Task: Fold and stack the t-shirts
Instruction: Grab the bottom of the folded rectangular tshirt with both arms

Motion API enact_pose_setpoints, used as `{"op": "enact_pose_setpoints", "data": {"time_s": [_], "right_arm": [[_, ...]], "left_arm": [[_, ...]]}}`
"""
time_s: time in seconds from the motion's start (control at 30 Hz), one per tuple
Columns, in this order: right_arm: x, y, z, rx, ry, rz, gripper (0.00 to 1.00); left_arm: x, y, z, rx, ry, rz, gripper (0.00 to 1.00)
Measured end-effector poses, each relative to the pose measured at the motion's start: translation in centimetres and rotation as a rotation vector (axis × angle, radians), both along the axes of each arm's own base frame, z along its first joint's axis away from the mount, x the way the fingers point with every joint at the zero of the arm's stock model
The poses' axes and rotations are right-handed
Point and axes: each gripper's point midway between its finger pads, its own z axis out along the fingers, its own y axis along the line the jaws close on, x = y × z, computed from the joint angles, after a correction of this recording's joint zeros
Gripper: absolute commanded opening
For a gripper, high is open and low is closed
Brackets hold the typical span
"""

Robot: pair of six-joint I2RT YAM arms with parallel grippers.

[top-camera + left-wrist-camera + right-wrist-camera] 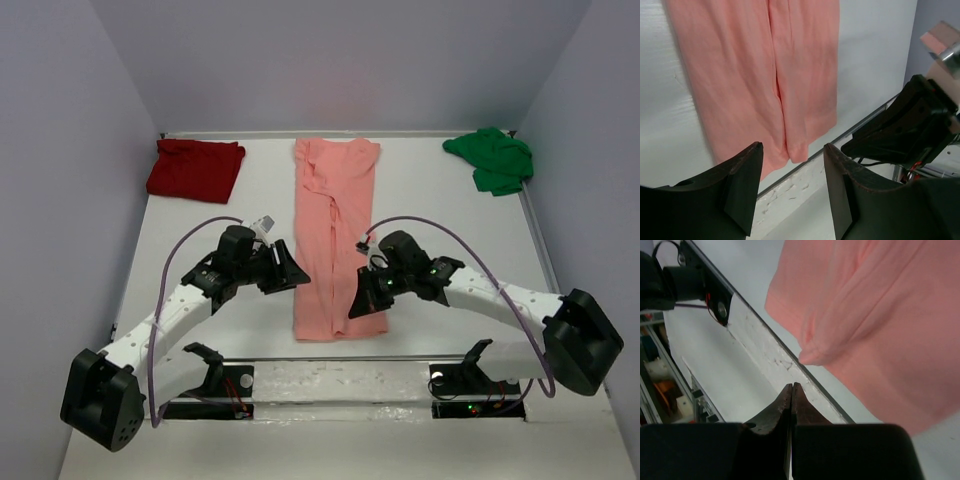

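Lying flat between the spread left gripper [290,272] and the pressed-together, empty right gripper [360,303], the lengthwise-folded salmon-pink cloth t-shirt [335,230] looks light and limp, probably best pinched at the hem corners nearest each gripper.

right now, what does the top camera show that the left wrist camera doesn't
Only the top view shows the dark red shirt at the far left and the green shirt at the far right. Only the left wrist view shows close up that the left gripper is open. Both show the pink shirt lying long and narrow on the white table.
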Motion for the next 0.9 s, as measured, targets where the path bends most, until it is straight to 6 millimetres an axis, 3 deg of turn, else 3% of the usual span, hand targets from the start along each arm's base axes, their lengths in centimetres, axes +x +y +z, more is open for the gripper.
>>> {"op": "enact_pose_setpoints", "data": {"time_s": [0.1, 0.2, 0.3, 0.5, 0.7, 0.9], "right_arm": [[-2.1, 1.8, -1.1, -0.018, 0.023, 0.074, 0.00], [-2.8, 2.6, -2.9, -0.061, 0.053, 0.090, 0.00], [-2.7, 2.9, -4.2, -0.093, 0.068, 0.070, 0.00], [-1.6, 4.0, -4.8, -0.074, 0.048, 0.048, 0.00], [-1.6, 4.4, -8.5, -0.118, 0.121, 0.032, 0.00], [-2.0, 5.1, -8.7, -0.104, 0.116, 0.015, 0.00]], "left_arm": [[0.0, -0.5, -0.1, -0.005, 0.004, -0.011, 0.60], [0.0, -0.7, 0.0, -0.010, 0.001, -0.015, 0.60], [0.0, -0.8, 0.1, -0.014, -0.001, -0.016, 0.60], [0.0, -0.9, 0.1, -0.016, -0.003, -0.018, 0.60], [0.0, -0.9, 0.1, -0.016, -0.003, -0.019, 0.60], [-0.2, -0.9, 0.0, -0.008, 0.001, -0.025, 0.60]]}}
